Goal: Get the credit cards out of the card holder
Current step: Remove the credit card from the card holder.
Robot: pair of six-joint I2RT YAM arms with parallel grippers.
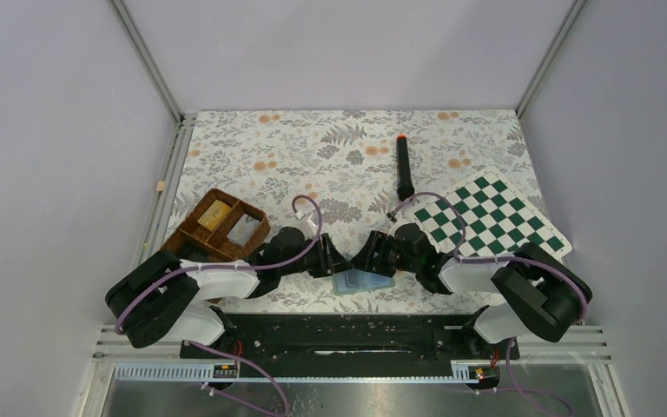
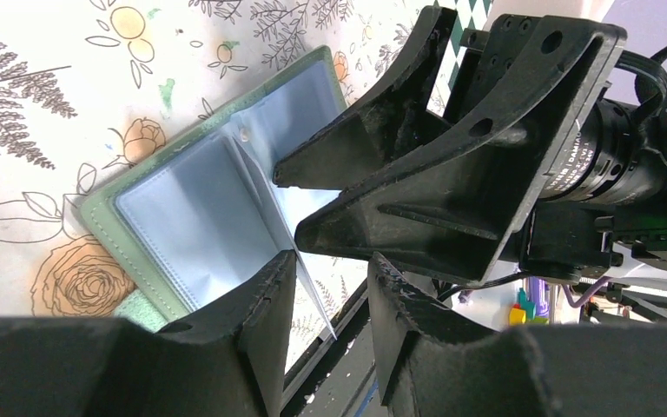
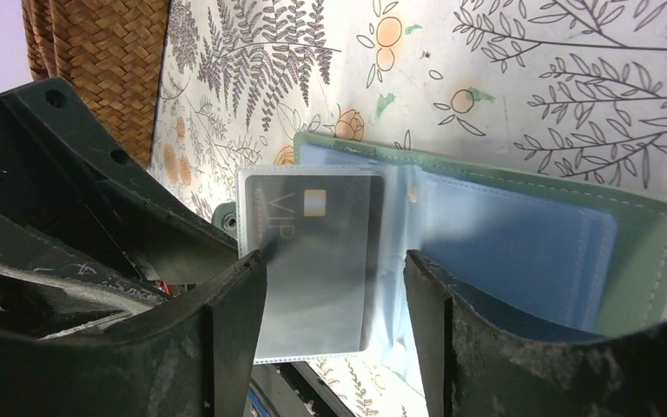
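Open card holder (image 3: 643,252) lying on the floral surface (image 3: 530,87) by the near edge, between both hands. Grey VIP credit card (image 3: 313,252) standing up in its clear sleeve (image 3: 304,352). Right hand (image 3: 337,261) gaping wide around it. Left hand (image 2: 332,261) sitting half-open, sleeve edge passing between its fingers, not pinching.

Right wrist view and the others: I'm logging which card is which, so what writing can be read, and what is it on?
"VIP" – on the grey credit card in the open card holder, right wrist view.
Fine print along that card's edge – too small to read.
White lettering on the right arm's round wrist, left wrist view – too blurred to read.
Top view – nothing readable.
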